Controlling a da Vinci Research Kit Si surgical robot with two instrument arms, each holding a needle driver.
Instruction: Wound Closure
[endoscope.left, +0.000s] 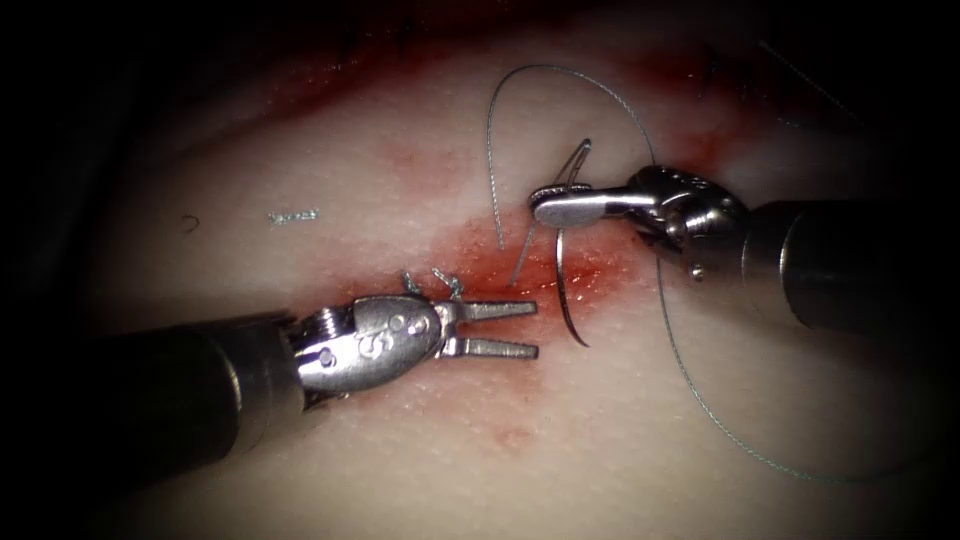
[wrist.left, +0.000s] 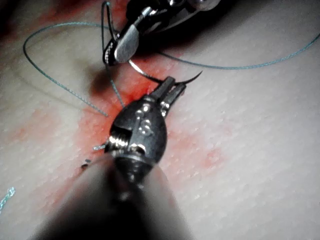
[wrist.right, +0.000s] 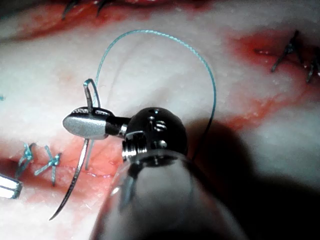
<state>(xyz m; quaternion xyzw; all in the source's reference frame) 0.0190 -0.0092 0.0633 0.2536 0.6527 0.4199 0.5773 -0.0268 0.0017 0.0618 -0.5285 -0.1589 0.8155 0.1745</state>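
Needle held near its thread end by the right tool, free of the tissue, left tool empty beside it.

We see the needle (endoscope.left: 566, 290) hanging over the red cut (endoscope.left: 520, 275), its jaws-end near the thread eye clamped in the shut jaws of the right tool (endoscope.left: 545, 205), its point curving down just past the cut and clear of the tissue (endoscope.left: 300, 150). The thread (endoscope.left: 520, 75) loops up from the needle and trails away under the right tool. The left tool (endoscope.left: 530, 328) sits just left of the needle's point, its 2 jaws slightly apart and holding nothing. We judge 2 risks: gripped so far back, the needle could swivel in the jaws, and the slack loop could snag on either tool. 2 knotted stitches (endoscope.left: 428, 283) stand just left of the needle, behind the left tool's jaws.
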